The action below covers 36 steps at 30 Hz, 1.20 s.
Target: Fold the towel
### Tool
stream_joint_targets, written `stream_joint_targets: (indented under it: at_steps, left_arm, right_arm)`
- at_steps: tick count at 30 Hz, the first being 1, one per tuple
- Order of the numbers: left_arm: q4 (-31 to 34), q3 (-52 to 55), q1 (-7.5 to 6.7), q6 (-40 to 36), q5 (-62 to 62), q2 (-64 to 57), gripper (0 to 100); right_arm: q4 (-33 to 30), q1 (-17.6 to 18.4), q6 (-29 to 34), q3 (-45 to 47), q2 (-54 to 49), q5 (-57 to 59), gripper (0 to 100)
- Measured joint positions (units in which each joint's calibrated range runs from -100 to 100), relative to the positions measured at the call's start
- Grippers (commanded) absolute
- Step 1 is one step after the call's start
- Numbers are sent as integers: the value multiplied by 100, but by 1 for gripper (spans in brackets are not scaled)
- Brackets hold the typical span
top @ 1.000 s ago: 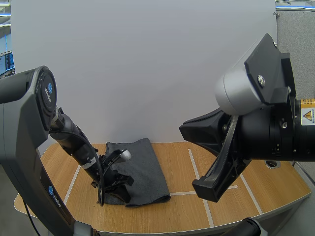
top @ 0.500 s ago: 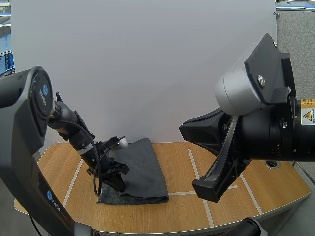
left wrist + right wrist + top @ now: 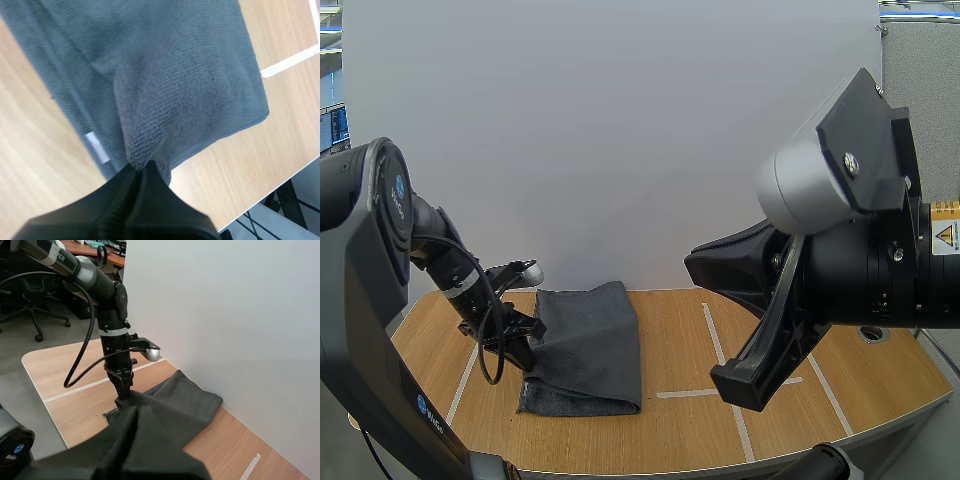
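L: my left gripper [image 3: 139, 169] pinches a raised fold of the towel [image 3: 190, 75] on the table [image 3: 745, 345] | R: my right gripper [image 3: 134, 414] — fingers together, holding nothing

Bright, even overhead light. Soft, faint shadow under towel [image 3: 588, 345] on desk [image 3: 720, 330]. High view bows at edges.

Wooden table [image 3: 676, 335] here, rounded corners, white tape lines [image 3: 680, 394] marking the top into sections. A dark grey towel [image 3: 590, 345] lies on the left half, running from near the far edge toward the near edge.
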Motion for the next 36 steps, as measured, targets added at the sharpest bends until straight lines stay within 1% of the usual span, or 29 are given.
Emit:
stream_joint_targets:
  at_steps: [2, 5, 8, 10, 13, 23, 25, 26, 27, 28, 31, 32, 33, 34, 36]
  left_arm:
    - [12, 0, 48, 53, 0, 0, 0]
    - [22, 0, 63, 89, 0, 0, 0]
    - [22, 0, 63, 126, 0, 0, 0]
    - [11, 302, 63, 249, 0, 223, 0]
    - [11, 478, 63, 323, -1, 475, 0]
    - [11, 507, 63, 378, -376, 665, 0]
    - [11, 507, 63, 392, -462, 665, 6]
    - [11, 507, 63, 419, -520, 665, 12]
    - [11, 507, 63, 426, -544, 665, 19]
    - [11, 507, 63, 438, -577, 665, 29]
    - [11, 507, 63, 457, -631, 665, 62]
    - [11, 507, 63, 468, -631, 665, 71]
    - [11, 507, 63, 469, -631, 665, 78]
    - [11, 507, 63, 469, -631, 665, 82]
    - [0, 507, 63, 469, -631, 665, 83]
  right_arm:
    - [0, 0, 0, 0, 0, 0, 0]
    - [0, 0, 0, 0, 0, 0, 0]
    - [0, 0, 0, 0, 0, 0, 0]
    - [0, 0, 0, 0, 0, 0, 0]
    - [0, 0, 0, 0, 0, 0, 0]
    - [0, 0, 0, 0, 0, 0, 0]
    - [0, 0, 0, 0, 0, 0, 0]
    - [0, 0, 0, 0, 0, 0, 0]
    - [0, 0, 0, 0, 0, 0, 0]
    - [0, 0, 0, 0, 0, 0, 0]
    - [0, 0, 0, 0, 0, 0, 0]
    - [0, 0, 0, 0, 0, 0, 0]
    - [0, 0, 0, 0, 0, 0, 0]
    - [0, 0, 0, 0, 0, 0, 0]
    - [0, 0, 0, 0, 0, 0, 0]
